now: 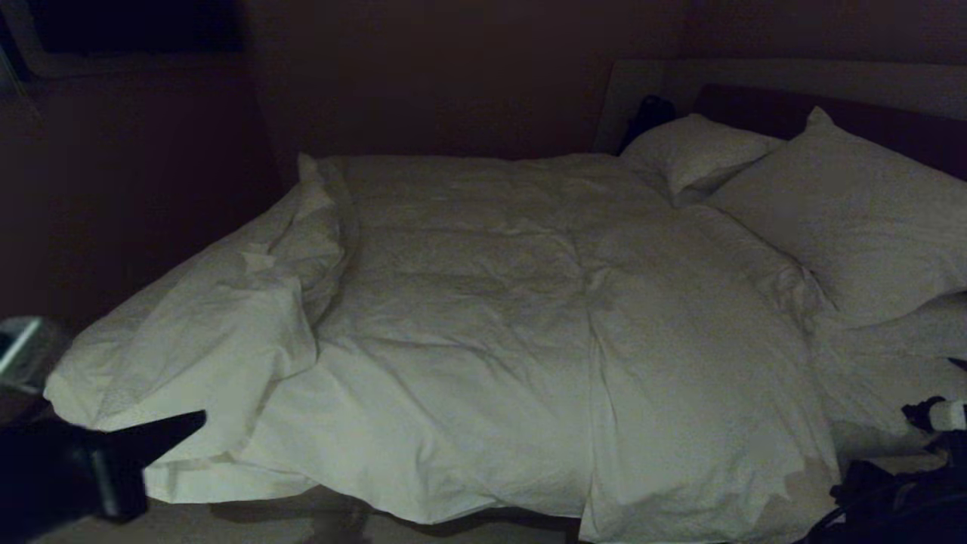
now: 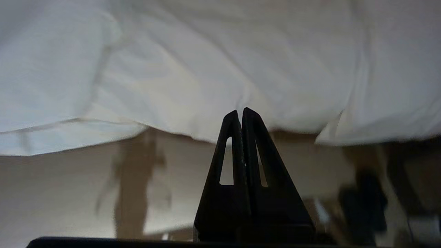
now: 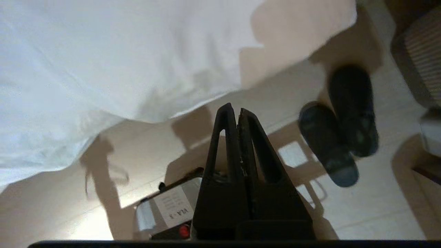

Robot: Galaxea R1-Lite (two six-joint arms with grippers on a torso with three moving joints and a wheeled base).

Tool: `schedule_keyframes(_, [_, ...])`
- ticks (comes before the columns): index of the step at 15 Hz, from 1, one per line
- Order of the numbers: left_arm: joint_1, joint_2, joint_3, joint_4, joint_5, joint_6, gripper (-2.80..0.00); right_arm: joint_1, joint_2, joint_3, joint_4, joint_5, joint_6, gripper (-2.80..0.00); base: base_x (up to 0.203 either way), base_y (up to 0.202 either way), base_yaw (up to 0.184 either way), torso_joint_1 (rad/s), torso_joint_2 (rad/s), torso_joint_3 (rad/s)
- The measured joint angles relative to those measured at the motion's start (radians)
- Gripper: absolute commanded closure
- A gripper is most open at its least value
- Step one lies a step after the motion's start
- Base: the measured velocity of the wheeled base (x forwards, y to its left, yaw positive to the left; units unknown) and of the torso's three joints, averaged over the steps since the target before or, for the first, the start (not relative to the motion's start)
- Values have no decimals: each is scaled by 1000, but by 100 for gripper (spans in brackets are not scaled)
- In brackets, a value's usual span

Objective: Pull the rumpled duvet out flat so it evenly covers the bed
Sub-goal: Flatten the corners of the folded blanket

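The white duvet (image 1: 483,302) lies creased over the bed (image 1: 763,109), with its left end bunched and folded back in a thick heap (image 1: 227,332). The near edge hangs unevenly over the side. My left gripper (image 1: 193,419) is at the lower left, shut and empty, its tips just short of the hanging duvet edge (image 2: 206,86). In the left wrist view the left gripper (image 2: 240,112) points at that edge above the pale bed base (image 2: 69,193). My right gripper (image 3: 234,110) is shut on nothing, over the floor beside the duvet's overhang (image 3: 103,62).
Two plump white pillows (image 1: 846,211) rest against the dark headboard at the right. A pair of dark slippers (image 3: 341,131) lies on the pale floor near the right gripper. A labelled box with a red button (image 3: 168,210) sits below it. My right arm (image 1: 899,499) fills the lower right corner.
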Motion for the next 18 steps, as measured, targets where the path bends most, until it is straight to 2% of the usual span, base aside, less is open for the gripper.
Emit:
schedule_keyframes(4, [-156,474,-80,-252,64,30,0,-33,56,-13,-14,5,-7,0,0,0,0,0,0,0])
schedule_keyframes(8, [-351,800,-202,-454,99,41,0,-42,112,-7,-33,5,-16,0,0,0,0,0,0,0])
schedule_keyframes(9, [-392,853,-239,-467,108,41,0,-48,129,-7,-35,5,-17,-280,0,0,0,0,0,0])
schedule_keyframes(13, [-485,963,-308,-480,123,36,0,-96,201,-10,-67,-2,-39,-280,0,0,0,0,0,0])
schedule_keyframes(16, [-517,988,-327,-483,122,33,0,-159,249,-11,-121,-10,-62,-280,0,0,0,0,0,0])
schedule_keyframes(18, [-530,994,-337,-483,121,31,0,-252,261,-9,-158,2,-92,-280,0,0,0,0,0,0])
